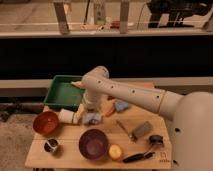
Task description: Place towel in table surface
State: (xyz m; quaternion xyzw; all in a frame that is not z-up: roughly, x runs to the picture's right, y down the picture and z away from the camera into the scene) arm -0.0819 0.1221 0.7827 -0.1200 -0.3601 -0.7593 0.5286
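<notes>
Towel: the pale bluish bundle (91,118) lies on the worktop (145,150), directly under the arm's wrist and just beside a white cup (66,116); you can read it as set down, since it looks to be resting on the wood.
End effector: it (89,111) points straight down onto the towel, right of the green tray (61,93); you cannot tell whether it is apart or clamped on the cloth.
Why held so: the arm (125,94) reaches across from the right and drops vertically, which suits lowering a soft thing into the small bare patch between cup, tray and purple bowl (93,143).
Neighbours: an orange bowl (46,122) sits left, a second bluish cloth (120,105) and something orange (109,108) lie just right of the wrist, so you have little room to drag.
Hidden: the wrist covers the towel's top and the tray's right corner; the robot's body cuts off the worktop's right edge.
Hard to make out: the small dark cup (51,145), the grey block (142,129) and the black tool (140,156) near the front edge.
</notes>
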